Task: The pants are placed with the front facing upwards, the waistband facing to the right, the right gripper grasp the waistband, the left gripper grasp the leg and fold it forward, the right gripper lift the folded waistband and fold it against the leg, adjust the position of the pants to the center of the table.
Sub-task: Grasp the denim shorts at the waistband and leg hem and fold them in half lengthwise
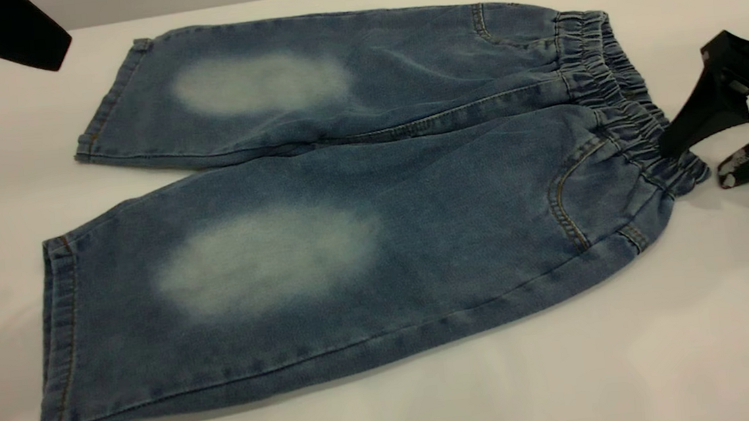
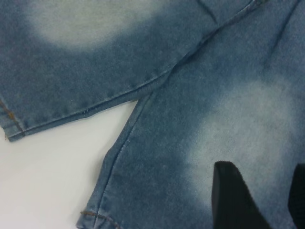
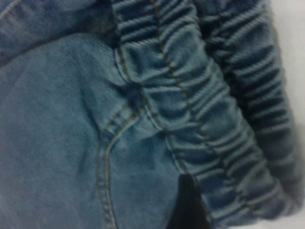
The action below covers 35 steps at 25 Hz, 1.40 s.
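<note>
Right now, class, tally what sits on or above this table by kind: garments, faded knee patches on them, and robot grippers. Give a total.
Garments: 1, the pants, flat on the table.
Faded knee patches: 2, far leg and near leg.
Robot grippers: 2, the left gripper above the far leg's hem, the right gripper open at the waistband.
Total: 5
</note>
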### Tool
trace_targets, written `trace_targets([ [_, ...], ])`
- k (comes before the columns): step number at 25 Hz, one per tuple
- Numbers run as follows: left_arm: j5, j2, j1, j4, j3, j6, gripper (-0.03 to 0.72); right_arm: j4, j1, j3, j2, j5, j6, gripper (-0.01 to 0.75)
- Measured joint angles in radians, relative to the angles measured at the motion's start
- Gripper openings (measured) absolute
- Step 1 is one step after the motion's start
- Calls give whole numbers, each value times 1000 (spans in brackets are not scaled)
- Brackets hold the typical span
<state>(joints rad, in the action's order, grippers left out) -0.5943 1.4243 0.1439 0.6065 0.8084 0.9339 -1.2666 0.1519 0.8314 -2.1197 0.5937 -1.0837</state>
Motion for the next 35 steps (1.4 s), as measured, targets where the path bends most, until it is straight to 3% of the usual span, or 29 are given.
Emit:
trace_targets([
  [26,-36,0,0,-6,0,0,284,-25,-1,67,-50,95,-47,470],
  [35,-60,0,0,-13,0,0,284,-8,-1,68,-49,153,-27,426],
])
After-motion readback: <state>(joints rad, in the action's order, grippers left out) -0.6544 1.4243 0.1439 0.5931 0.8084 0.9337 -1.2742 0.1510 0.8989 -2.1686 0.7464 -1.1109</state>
